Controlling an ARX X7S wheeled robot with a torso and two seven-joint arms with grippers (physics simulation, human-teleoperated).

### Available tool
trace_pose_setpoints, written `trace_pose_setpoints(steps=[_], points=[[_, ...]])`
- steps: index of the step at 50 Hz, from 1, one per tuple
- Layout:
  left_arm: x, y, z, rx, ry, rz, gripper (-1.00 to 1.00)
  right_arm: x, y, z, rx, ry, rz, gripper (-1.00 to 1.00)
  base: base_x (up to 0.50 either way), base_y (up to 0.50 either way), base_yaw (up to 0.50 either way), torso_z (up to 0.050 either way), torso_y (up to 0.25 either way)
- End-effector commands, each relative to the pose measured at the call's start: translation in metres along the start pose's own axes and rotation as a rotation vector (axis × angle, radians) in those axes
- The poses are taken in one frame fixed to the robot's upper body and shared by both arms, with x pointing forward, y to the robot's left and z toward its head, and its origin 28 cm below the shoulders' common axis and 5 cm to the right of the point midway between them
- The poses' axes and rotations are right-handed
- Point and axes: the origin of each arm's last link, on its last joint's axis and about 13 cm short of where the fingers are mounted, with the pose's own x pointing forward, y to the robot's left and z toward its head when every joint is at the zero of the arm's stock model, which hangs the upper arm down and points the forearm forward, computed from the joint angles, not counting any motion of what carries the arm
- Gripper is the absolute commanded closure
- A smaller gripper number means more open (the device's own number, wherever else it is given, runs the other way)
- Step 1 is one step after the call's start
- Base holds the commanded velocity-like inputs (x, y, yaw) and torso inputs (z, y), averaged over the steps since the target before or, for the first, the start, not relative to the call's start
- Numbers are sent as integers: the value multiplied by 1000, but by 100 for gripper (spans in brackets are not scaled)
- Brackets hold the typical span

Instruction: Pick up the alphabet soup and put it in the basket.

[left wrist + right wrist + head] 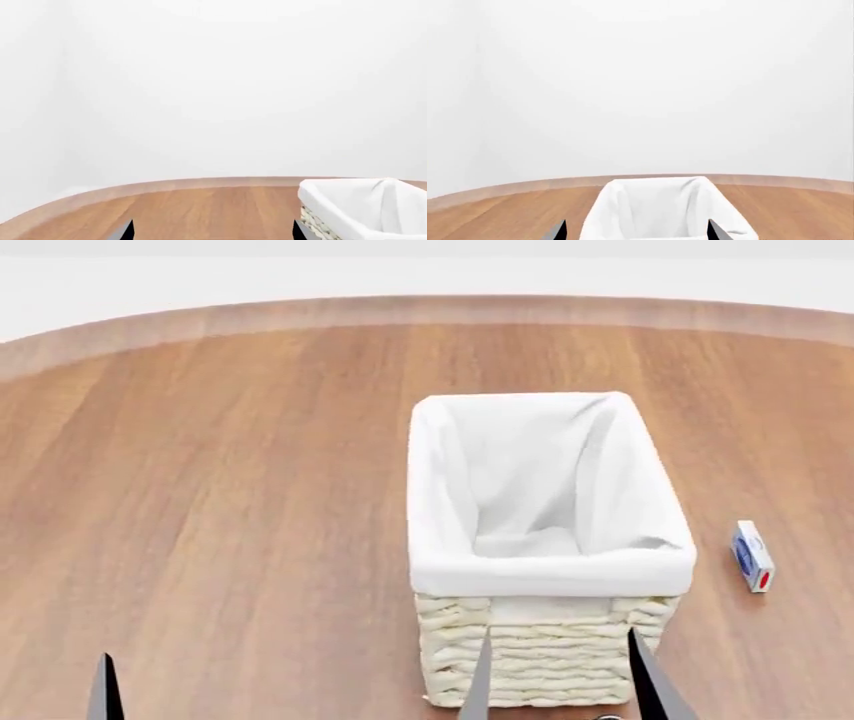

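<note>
The alphabet soup can appears in no view; its position relative to either gripper cannot be told. The large rectangular cream woven wicker basket (pixel 547 540) with its white cloth liner stands on the round brown wooden table (pixel 214 490), directly beyond the right gripper (pixel 561 680), whose dark fingertips are spread with a clear gap, framing the basket's near wall. The left gripper (pixel 213 231) is likewise spread, its tips well apart, with the basket off to its right. Only the head view shows a small white and blue box with a red end (pixel 754 555), lying on the table right of the basket, apart from it.
</note>
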Motion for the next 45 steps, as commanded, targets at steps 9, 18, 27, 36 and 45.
trace_pose_setpoints(steps=[9,18,27,36,45], points=[[2,-1,-3,3,9,-1,-100,1,-5,12,-26,-25,-13,-100,0,0,0,0,0],[5,-3,-11,19,30,3,-100,1,-35,34,-118,-55,8,-100,0,0,0,0,0],[7,-5,-17,26,48,3,-100,-6,-71,35,-165,8,-90,-100,0,0,0,0,0],[9,-1,-19,29,56,24,-100,-22,-97,36,-187,5,-137,-100,0,0,0,0,0],[9,0,-19,34,55,32,-100,-49,-118,30,-211,38,-135,-100,0,0,0,0,0]])
